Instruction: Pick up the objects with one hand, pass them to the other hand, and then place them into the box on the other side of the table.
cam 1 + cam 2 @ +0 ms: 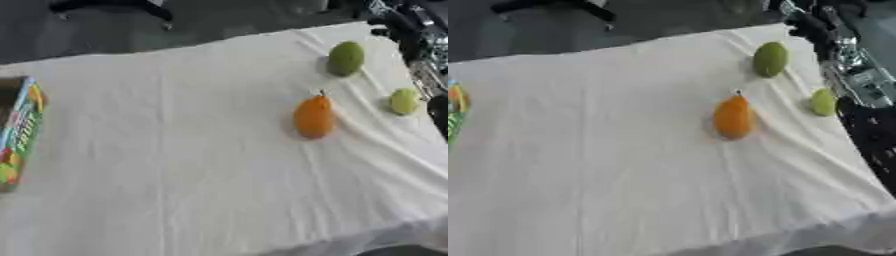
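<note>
Box (pixel 19 131): sitting at the table's left edge, colourful, cut off by the frame; inside hidden.
Orange pear-shaped fruit (pixel 314 116): lying on the white cloth (pixel 175 150), right of centre.
Yellow-green fruit (pixel 403 101): lying near the right edge.
Green fruit (pixel 346 58): resting farthest back.
Right arm (pixel 850 75): running along the right edge; hand showing near the green fruit, open.
Left hand: not showing.

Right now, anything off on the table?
Nothing spilled or damaged. The cloth is creased around the orange fruit and two green fruits. The box sits at the left edge.
</note>
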Controlling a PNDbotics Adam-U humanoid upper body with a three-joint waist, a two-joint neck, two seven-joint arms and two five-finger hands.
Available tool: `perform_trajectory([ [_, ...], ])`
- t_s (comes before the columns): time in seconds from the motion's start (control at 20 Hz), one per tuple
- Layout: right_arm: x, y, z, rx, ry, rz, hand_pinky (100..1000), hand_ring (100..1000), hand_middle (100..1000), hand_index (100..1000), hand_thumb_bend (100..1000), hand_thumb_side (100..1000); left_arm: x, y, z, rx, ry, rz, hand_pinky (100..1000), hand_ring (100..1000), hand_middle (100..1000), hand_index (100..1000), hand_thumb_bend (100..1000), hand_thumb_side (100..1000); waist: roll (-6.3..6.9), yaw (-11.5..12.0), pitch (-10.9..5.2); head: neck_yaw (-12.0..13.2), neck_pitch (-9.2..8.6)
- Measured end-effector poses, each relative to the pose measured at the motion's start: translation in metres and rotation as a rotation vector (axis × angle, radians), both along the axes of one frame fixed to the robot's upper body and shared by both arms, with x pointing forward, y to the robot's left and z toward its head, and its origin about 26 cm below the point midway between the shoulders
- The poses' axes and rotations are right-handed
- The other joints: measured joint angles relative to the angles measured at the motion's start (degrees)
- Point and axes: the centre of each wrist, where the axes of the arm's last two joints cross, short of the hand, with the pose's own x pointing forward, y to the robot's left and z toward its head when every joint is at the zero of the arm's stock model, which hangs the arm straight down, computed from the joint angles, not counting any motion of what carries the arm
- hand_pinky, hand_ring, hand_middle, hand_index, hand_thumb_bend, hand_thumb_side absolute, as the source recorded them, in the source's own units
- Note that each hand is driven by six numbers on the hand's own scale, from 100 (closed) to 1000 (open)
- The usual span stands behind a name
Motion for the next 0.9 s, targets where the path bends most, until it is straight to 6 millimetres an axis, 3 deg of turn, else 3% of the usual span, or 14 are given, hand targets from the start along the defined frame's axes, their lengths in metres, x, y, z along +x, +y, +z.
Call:
perform_trajectory([
  [0.55,-0.002,-0.004,0.001,-0.017,0.03,0.015,820,790,800,944,398,532,0.0,0.0,0.001,0.0,-0.003,-0.003,726,807,837,906,796,581,-0.18,0.01,0.0,-0.62,1.47],
  [0.9,-0.011,-0.001,0.018,-0.238,0.135,0.104,840,812,820,937,412,401,-0.001,0.002,0.003,0.009,0.0,-0.002,725,807,840,904,792,581,-0.3,0.13,0.0,-0.47,1.98],
])
